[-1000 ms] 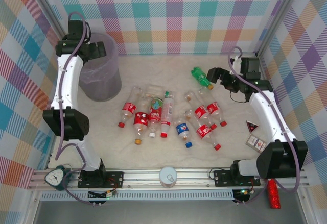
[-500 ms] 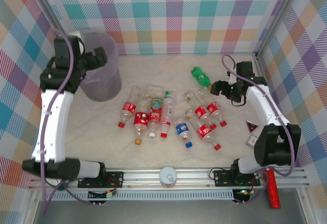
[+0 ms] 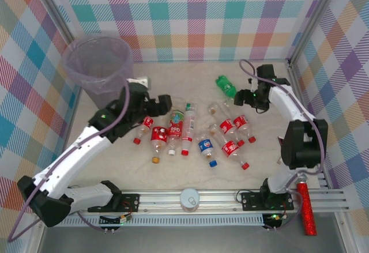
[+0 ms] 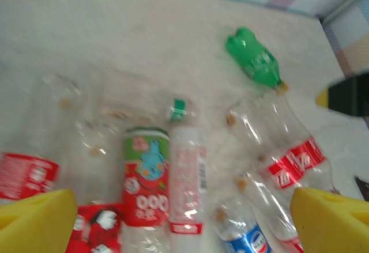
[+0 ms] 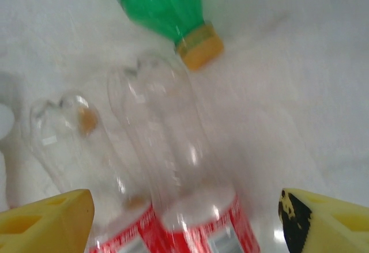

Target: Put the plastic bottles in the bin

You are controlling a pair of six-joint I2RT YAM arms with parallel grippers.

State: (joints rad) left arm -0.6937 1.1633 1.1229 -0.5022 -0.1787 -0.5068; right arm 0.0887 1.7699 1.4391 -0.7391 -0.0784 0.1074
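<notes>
Top external view has the bin [image 3: 106, 83] standing at the far left corner of the desk [image 3: 173, 71], with the bottles [image 3: 173, 129] lying loose mid-desk, well apart from it. The left jaws are spread wide over the left end of the heap with nothing between them; on the left wrist view their yellow pads [image 4: 34, 221] sit at either edge, red-labelled bottles beneath. The right jaws, also open and empty, hover by the green bottle [image 3: 225, 85], whose yellow cap [image 5: 200, 46] points toward two clear bottles [image 5: 173, 149] lying side by side.
</notes>
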